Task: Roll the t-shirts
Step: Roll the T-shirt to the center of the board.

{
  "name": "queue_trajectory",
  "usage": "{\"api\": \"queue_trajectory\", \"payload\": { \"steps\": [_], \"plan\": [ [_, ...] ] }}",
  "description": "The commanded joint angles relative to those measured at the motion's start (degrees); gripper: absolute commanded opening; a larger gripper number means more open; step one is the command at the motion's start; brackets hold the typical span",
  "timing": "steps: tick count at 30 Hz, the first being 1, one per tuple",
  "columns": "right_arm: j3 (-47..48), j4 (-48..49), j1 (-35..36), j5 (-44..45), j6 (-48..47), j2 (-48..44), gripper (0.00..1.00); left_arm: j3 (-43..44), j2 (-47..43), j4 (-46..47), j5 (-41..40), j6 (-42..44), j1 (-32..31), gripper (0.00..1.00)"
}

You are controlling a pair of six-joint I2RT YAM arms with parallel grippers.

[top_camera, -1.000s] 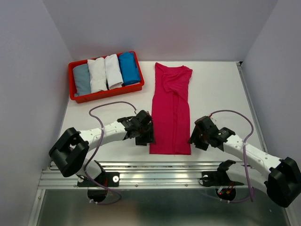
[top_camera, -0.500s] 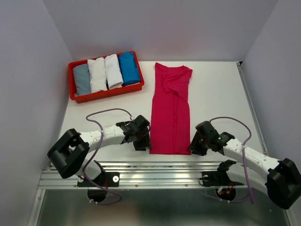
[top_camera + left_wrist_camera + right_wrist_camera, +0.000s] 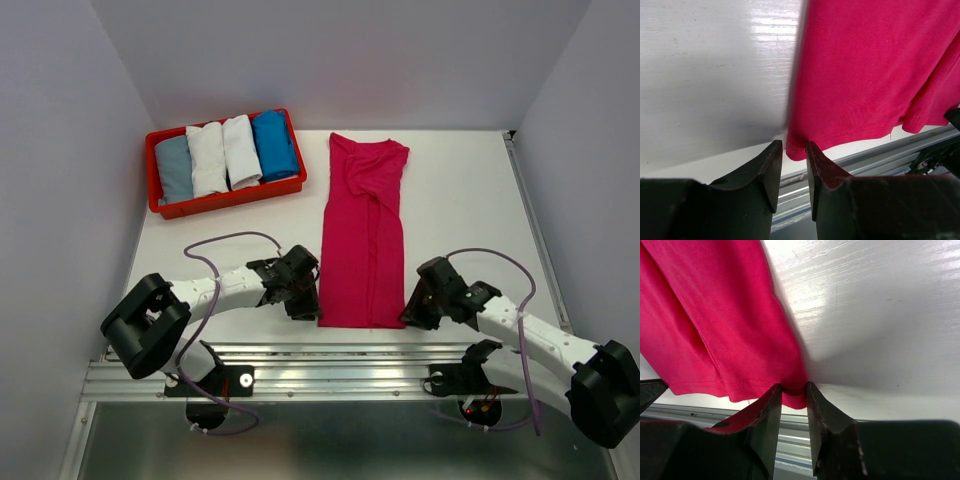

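A magenta-pink t-shirt point(image 3: 362, 235) lies folded into a long strip on the white table, hem toward the arms. My left gripper point(image 3: 310, 308) is at its near left corner. In the left wrist view the corner point(image 3: 796, 150) sits between the jaws of the left gripper point(image 3: 794, 150), with a sliver of gap at the left finger. My right gripper point(image 3: 408, 315) is at the near right corner. In the right wrist view the right gripper point(image 3: 794, 390) pinches the bunched hem corner point(image 3: 795, 397). A grey-blue t-shirt point(image 3: 174, 168), two white ones point(image 3: 207, 158) and a blue one point(image 3: 274, 143) lie rolled.
The rolled shirts fill a red tray point(image 3: 152, 170) at the back left. The table's near edge and a metal rail point(image 3: 340, 365) run just in front of both grippers. Grey walls close in the left, right and back sides.
Both arms have dropped toward the near edge, onto the pink t-shirt's hem corners. Both pairs of jaws have narrowed round the cloth.
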Motion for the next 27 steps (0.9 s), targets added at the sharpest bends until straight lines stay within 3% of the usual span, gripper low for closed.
{"api": "queue_trajectory", "payload": {
  "steps": [1, 6, 12, 22, 25, 27],
  "plan": [
    [-0.32, -0.67, 0.44, -0.13, 0.62, -1.23, 0.31, -0.22, -0.31, 0.66, 0.9, -0.46, -0.49, 0.37],
    [-0.58, -0.84, 0.44, -0.13, 0.44, -1.33, 0.29, -0.22, 0.3, 0.92, 1.33, -0.81, -0.93, 0.36],
    [-1.29, -0.4, 0.44, -0.04, 0.27, -0.71, 0.25, -0.14, 1.19, 1.36, 2.04, -0.99, -1.63, 0.24],
    [-1.73, 0.12, 0.44, 0.05, 0.18, -0.27, 0.1, 0.13, 2.24, 1.01, 2.48, -1.07, -2.07, 0.25],
    [-1.38, 0.12, 0.44, 0.13, 0.09, -0.09, 0.07, 0.22, 1.8, 0.74, 2.04, -1.16, -2.07, 0.03],
    [-1.2, 0.12, 0.44, 0.22, 0.0, 0.17, 0.06, 0.48, 1.8, 0.39, 1.69, -1.16, -2.07, 0.0]
  ]
}}
